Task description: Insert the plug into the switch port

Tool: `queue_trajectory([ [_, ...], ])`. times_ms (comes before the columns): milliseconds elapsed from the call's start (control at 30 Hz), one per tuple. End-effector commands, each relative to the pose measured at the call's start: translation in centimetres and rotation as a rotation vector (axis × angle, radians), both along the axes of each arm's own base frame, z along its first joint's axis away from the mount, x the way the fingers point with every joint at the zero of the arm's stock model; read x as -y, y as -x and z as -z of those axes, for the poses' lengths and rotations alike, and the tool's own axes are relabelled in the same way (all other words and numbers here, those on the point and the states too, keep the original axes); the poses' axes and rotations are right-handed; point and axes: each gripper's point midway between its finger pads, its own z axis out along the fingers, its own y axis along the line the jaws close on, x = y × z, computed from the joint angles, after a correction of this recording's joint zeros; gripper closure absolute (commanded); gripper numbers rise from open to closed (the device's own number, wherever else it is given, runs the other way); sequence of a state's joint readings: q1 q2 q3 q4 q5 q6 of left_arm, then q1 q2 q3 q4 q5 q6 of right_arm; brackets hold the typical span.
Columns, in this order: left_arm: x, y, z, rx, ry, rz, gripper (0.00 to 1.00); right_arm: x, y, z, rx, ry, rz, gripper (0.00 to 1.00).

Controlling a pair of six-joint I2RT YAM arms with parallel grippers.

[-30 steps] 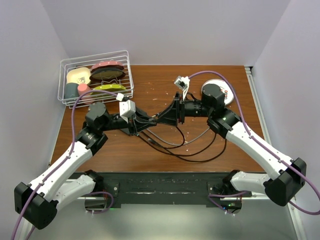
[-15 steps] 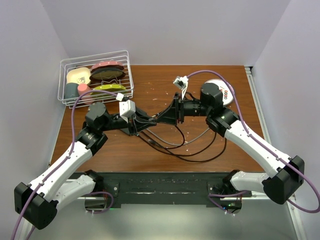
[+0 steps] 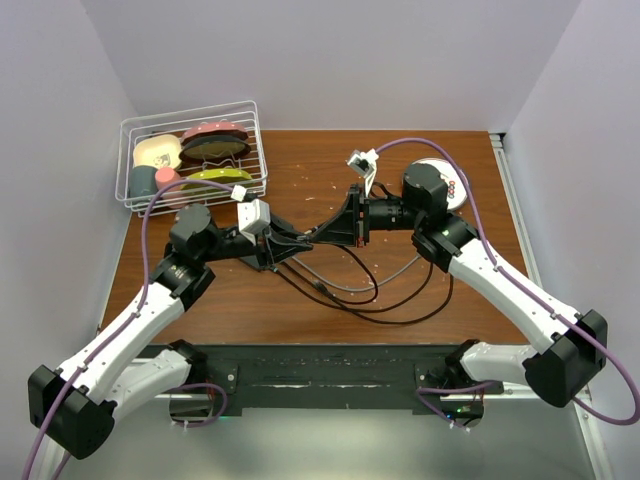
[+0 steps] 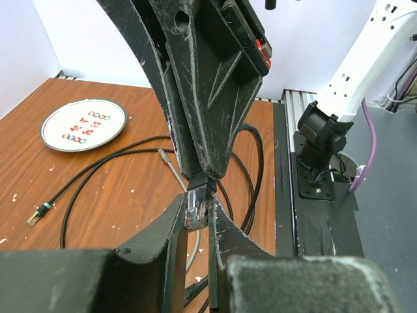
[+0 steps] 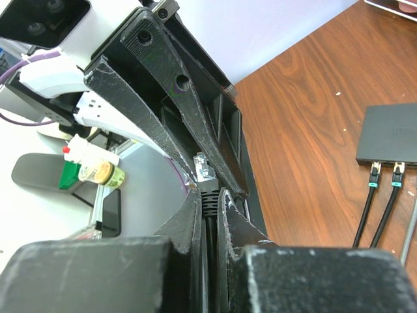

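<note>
Plug: held mid-air, clear tip pinched in my left gripper, boot clamped in right gripper; I judge double hold serves regrasp for alignment. Switch: on table, well apart, two cables already in its ports.

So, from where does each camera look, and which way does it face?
Top: above and behind the arms, looking down on the table; both arms show, left gripper tip to tip with right gripper.
Left wrist: on the left arm, facing right towards the disc; own fingers below, pinching the plug.
Right wrist: on the right arm, facing left, switch at the right edge; own fingers below.
Shared: both wrist views show the plug, held by both grippers.
</note>
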State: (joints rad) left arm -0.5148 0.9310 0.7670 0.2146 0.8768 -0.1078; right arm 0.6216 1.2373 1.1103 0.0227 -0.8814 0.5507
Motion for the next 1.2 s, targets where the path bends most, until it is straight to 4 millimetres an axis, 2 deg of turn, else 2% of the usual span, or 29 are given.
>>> queue_trajectory([
  [0, -0.2, -0.8, -2.0, 0.073, 0.019, -0.043, 1.0, 0.0, 0.5, -1.5, 0.026, -0.038, -0.014, 1.0],
  [133, -0.4, -1.4, -1.9, 0.067, 0.013, -0.078, 1.0, 0.1, 0.3, -1.3, 0.028, -0.03, -0.001, 1.0],
  [267, -0.7, -2.1, -1.8, 0.064, 0.01, -0.126, 0.89, 0.2, 0.1, -1.2, 0.031, -0.026, 0.011, 1.0],
  [333, -0.7, -2.2, -1.7, 0.059, 0.009, -0.134, 0.9, 0.3, 0.1, -1.3, 0.03, -0.027, 0.011, 1.0],
  [400, -0.7, -2.2, -1.7, 0.057, 0.007, -0.134, 1.0, 0.2, 0.0, -1.1, 0.026, -0.025, 0.005, 1.0],
  [500, -0.7, -2.3, -1.7, 0.057, 0.007, -0.134, 1.0, 0.2, 0.0, -1.0, 0.02, -0.026, 0.007, 1.0],
  [533, -0.7, -2.3, -1.6, 0.056, 0.005, -0.135, 1.0, 0.1, 0.0, -0.9, 0.013, -0.023, 0.001, 0.96],
  [567, -0.7, -2.3, -1.6, 0.056, 0.005, -0.134, 1.0, 0.0, 0.1, -0.7, 0.007, -0.022, -0.006, 0.84],
  [667, -0.7, -2.3, -1.7, 0.059, 0.006, -0.134, 1.0, 0.0, 0.2, -0.7, 0.004, -0.026, -0.02, 0.79],
  [767, -0.7, -2.3, -1.6, 0.057, 0.004, -0.135, 1.0, 0.0, 0.3, -0.7, 0.003, -0.027, -0.021, 0.78],
  [933, -0.8, -2.2, -1.7, 0.06, 0.005, -0.137, 1.0, 0.0, 0.5, -1.0, 0.004, -0.036, -0.038, 0.67],
  [1167, -0.8, -2.2, -1.9, 0.062, 0.009, -0.134, 1.0, -0.1, 0.7, -0.7, -0.005, -0.036, -0.051, 0.68],
])
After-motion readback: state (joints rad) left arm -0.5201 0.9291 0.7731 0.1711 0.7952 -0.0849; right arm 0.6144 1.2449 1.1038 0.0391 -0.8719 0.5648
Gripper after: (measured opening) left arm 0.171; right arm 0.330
